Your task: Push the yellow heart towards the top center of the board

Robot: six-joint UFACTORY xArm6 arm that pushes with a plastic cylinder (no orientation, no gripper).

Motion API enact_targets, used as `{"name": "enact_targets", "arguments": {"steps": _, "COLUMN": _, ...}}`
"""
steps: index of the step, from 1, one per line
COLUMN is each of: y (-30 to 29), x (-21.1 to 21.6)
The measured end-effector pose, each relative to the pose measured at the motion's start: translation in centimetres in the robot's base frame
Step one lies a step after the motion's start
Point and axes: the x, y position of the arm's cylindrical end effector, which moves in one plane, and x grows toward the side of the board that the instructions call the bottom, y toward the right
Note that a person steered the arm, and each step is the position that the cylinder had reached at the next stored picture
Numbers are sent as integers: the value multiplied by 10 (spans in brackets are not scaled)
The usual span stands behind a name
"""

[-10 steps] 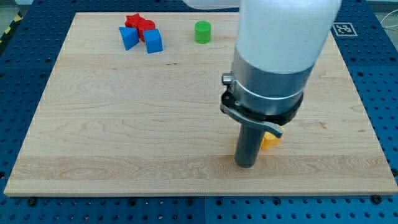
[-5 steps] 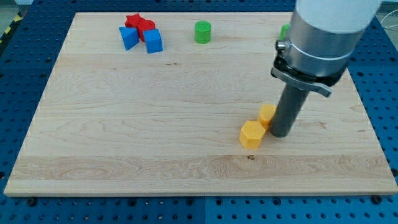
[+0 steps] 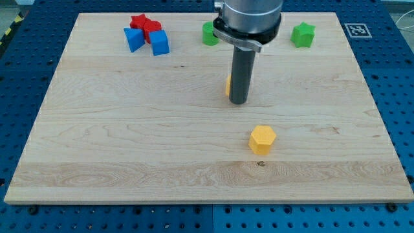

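In the camera view, the only one we have, our rod stands upright over the middle of the surface (image 3: 97,129), and my tip (image 3: 238,102) rests just above the board's centre. We carry no pincer at all, only this rod, so there is nothing to call wide, narrow or holding. The yellow heart (image 3: 228,85) shows as a thin yellow sliver at the rod's left edge, touching it or nearly so and lying a little toward the view's top from the tip; the rest is hidden behind the rod. Because so little shows, we cannot tell which way its point faces or where its long axis runs. To do this step well, we judge that the tip should stay squarely behind the heart, on its bottom side, and push steadily toward the view's top, correcting early if the block slips to one side, since a heart's curved lobes may let it roll off the rod. The green cylinder (image 3: 208,33) sits near the top centre, so we should stop short of it. The yellow hexagon (image 3: 262,139) lies behind us, well apart; the green star (image 3: 302,34), blue blocks (image 3: 147,41) and red star (image 3: 145,24) are clear of the path.
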Motion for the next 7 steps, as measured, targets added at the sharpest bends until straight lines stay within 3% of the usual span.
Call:
{"name": "enact_targets", "arguments": {"steps": 5, "y": -6, "x": -107}}
{"name": "enact_targets", "arguments": {"steps": 7, "y": -21, "x": -113}}
